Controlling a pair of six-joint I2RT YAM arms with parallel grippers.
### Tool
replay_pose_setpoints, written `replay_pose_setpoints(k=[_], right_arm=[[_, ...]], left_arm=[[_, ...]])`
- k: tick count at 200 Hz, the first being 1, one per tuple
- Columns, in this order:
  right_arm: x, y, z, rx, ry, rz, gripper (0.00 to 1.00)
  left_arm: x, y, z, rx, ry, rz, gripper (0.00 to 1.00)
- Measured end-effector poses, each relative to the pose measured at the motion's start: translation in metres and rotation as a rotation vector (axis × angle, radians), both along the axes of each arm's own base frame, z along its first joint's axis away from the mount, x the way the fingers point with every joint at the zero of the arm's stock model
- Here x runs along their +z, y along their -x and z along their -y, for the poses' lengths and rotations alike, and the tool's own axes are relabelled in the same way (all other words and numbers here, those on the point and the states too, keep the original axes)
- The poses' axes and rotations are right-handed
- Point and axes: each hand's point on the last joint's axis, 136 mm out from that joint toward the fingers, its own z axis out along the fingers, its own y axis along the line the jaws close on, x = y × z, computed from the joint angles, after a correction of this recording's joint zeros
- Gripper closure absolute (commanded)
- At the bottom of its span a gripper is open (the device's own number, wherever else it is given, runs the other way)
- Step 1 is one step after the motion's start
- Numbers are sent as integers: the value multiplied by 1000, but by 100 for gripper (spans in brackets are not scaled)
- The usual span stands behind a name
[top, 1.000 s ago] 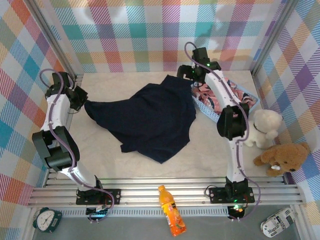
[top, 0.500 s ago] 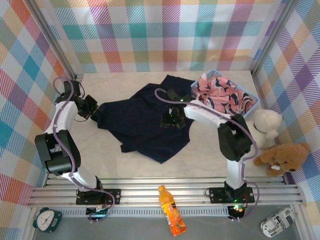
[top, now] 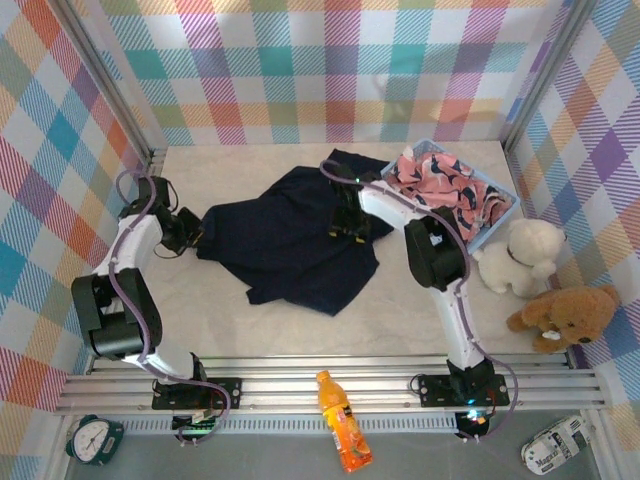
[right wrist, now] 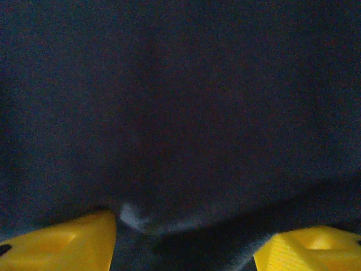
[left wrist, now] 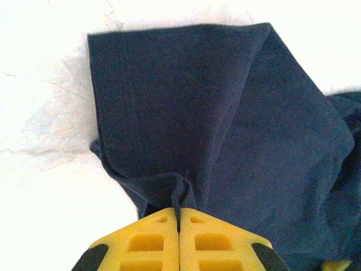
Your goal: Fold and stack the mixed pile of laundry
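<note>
Trousers (top: 290, 245) sprawl on the desk (top: 250, 330), open room at 6 o'clock; left jaws grasp their 9 o'clock edge, right jaws released atop.

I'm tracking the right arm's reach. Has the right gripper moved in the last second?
Yes. The right gripper has swung away from the basket, leftward and nearer the arm bases, onto the navy trousers.

Two garments: one pair of trousers (top: 290, 245), one pink garment (top: 440, 180). One basket (top: 508, 197). Two bears: one white bear (top: 520, 255), one brown bear (top: 565, 318). One bottle (top: 340, 420), one clock (top: 93, 438). Two arms: left arm (top: 125, 270), right arm (top: 440, 260)
</note>
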Motion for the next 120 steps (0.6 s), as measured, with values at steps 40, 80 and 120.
replay_pose_setpoints(k=[40,80,120], right_arm=[[14,-97,-40,60,-121,195,27],[20,-60,-26,122,-68,123,13],[84,37,24,100,-73,104,11]], left_arm=[[12,5,8,5,0,23,100],[12,5,10,13,4,22,100],[15,-9,8,12,4,35,100]])
